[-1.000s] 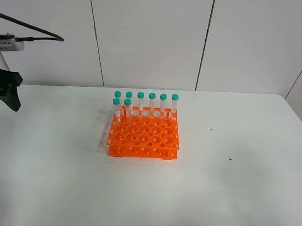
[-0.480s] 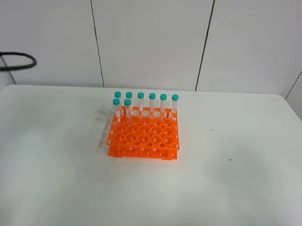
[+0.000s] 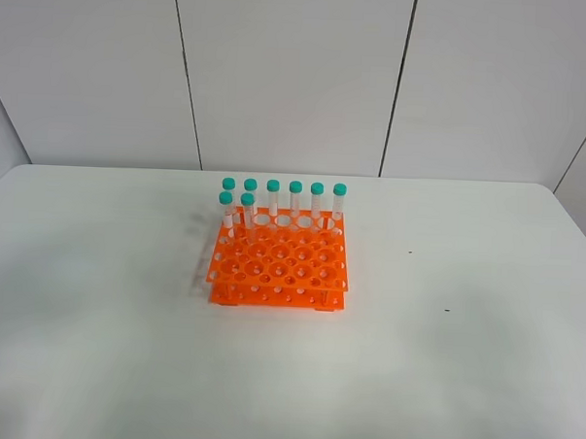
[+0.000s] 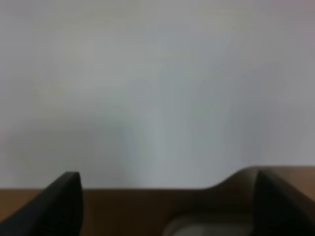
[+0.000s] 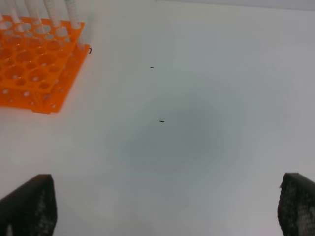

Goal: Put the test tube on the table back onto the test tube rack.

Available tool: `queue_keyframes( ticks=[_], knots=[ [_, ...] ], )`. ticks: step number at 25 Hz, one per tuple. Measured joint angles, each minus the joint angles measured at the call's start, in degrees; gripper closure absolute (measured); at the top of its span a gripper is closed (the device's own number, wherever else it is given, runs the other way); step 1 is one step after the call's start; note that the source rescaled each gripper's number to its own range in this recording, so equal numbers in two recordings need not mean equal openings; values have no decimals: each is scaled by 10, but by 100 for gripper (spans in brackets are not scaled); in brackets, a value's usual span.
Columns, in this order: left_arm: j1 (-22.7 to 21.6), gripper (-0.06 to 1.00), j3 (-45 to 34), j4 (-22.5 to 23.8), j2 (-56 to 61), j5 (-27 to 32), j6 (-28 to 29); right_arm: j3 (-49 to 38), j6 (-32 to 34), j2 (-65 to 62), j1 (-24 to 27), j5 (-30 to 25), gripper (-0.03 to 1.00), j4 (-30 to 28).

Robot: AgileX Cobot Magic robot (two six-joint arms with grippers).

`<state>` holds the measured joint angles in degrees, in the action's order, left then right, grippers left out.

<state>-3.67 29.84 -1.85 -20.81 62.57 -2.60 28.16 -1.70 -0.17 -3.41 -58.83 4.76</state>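
Status: we count eight slim clear plastic test tubes [image 3: 273,197] with teal screw caps, all upright in the bright orange two-tier plastic test tube rack [image 3: 279,268]. Six fill the row at the rack's 12 o'clock edge. Two more stand in the next row in, at the 10 o'clock corner. The other holes look empty.

In the high view we see no tube lying anywhere on the large white matte table [image 3: 462,363]. The right wrist view agrees as far as it reaches: bare tabletop beside the rack. So the task's tube is most likely one of the eight in the rack, though we can't say which. Our call is that placement is done and nothing is left to pick up. At most the arms need parking.

Neither arm shows in the high view. The left gripper [image 4: 167,196] is spread wide with nothing between the fingers. Its view is blurred, showing only a pale surface and a brown edge. The right gripper [image 5: 163,201] is also released and empty, hanging over bare table well clear of the rack.

Off the rack's 3 o'clock side there are two tiny dark specks [image 3: 410,252] on the table, too small to identify.

Markings: none readable. We see no brand, label or graduations on the caps, tubes or rack at this resolution.
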Motion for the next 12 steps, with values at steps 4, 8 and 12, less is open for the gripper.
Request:
queue_keyframes(
  ticks=[4,8,12],
  knots=[
    [0,1,-8,0,85,-18,0,0,0,0,0,0,-3,0],
    [0,1,-8,-1,112,-18,0,0,0,0,0,0,-3,0],
    [5,1,-8,-1,112,-18,0,0,0,0,0,0,-3,0]
  ],
)
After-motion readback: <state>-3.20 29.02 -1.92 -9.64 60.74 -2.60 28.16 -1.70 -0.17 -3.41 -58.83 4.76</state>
